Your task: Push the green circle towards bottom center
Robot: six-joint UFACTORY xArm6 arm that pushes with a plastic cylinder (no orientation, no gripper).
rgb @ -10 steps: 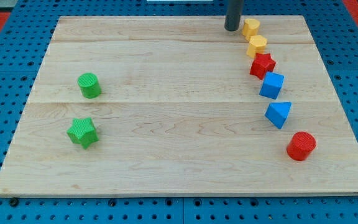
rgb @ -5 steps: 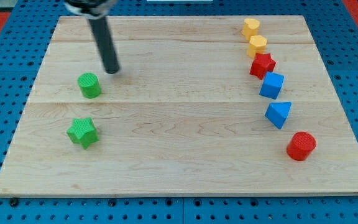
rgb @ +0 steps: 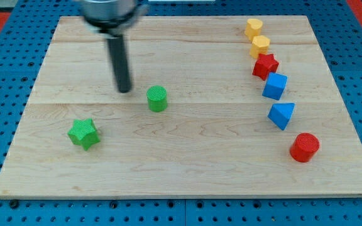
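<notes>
One small green cylindrical plastic circle block (rgb: 158, 98) sits left of board centre, with my tip (rgb: 124, 90) near at its ten o'clock, apart, not touching. Mid-push, judging by position; next calls for closing in and driving toward five o'clock, bottom centre

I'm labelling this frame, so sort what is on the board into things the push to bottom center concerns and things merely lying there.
Part of the job:
- green circle, near the board's middle
- my tip, just to the view's left of it and apart from it

Lying about:
- green star
- two yellow blocks
- red star
- blue cube
- blue triangular block
- red cylinder
</notes>
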